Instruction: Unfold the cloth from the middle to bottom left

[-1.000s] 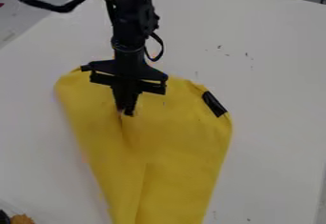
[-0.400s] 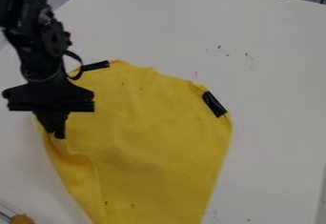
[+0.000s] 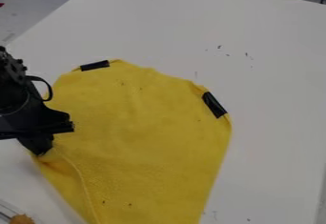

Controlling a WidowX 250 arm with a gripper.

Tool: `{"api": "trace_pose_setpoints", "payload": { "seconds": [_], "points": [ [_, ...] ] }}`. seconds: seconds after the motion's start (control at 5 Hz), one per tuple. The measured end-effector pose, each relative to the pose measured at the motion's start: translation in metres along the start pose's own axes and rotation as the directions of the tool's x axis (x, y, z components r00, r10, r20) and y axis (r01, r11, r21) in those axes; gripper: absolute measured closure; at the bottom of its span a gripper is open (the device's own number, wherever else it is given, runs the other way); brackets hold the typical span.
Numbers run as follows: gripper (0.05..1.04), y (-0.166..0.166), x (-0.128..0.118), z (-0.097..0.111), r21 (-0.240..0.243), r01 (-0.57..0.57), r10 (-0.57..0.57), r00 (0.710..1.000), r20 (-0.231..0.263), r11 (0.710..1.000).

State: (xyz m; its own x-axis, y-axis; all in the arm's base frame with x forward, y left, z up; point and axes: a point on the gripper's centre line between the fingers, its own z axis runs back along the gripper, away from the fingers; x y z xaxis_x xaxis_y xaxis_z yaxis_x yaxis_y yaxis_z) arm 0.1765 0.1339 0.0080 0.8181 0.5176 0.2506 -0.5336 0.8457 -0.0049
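Hanging at the left of the view, the hand [image 3: 43, 153] is closed down on the left edge of the yellow cloth [image 3: 146, 132]. Its fingertips are brought together, and a small bit of the edge is pinched at them. The cloth is gathered in small creases right at the hand, while to the right of it a broad, mostly smooth sheet is spread over the white bench [image 3: 274, 75]. From the hand down to the bottom of the view, a curved line is traced in the cloth, and between that line and the outer edge a narrow band is left. Below the hand and to its right, two dark specks are seen on the cloth.

Above the hand and a little to the right, a short black strip [image 3: 95, 65] is laid across the upper edge of the cloth. Farther to the right, well apart from the hand and also higher, the cloth's edge is crossed by a second black strip [image 3: 214, 105], which is tilted. Higher still, scattered dark marks [image 3: 219, 46] are seen on the bench. Below the hand, in the bottom corner, an orange-brown lump [image 3: 22, 219] is partly cut off by the view's edge.
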Motion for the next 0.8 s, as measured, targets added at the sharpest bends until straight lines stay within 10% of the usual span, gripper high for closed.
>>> {"api": "trace_pose_setpoints", "payload": {
  "seconds": [0.4,0.8],
  "points": [
    [0.851,0.019,0.000,0.000,0.058,0.039,-0.039,0.999,-0.007,0.998],
    [0.276,0.042,-0.006,0.030,0.170,0.064,-0.053,0.996,-0.070,0.983]
  ]
}}
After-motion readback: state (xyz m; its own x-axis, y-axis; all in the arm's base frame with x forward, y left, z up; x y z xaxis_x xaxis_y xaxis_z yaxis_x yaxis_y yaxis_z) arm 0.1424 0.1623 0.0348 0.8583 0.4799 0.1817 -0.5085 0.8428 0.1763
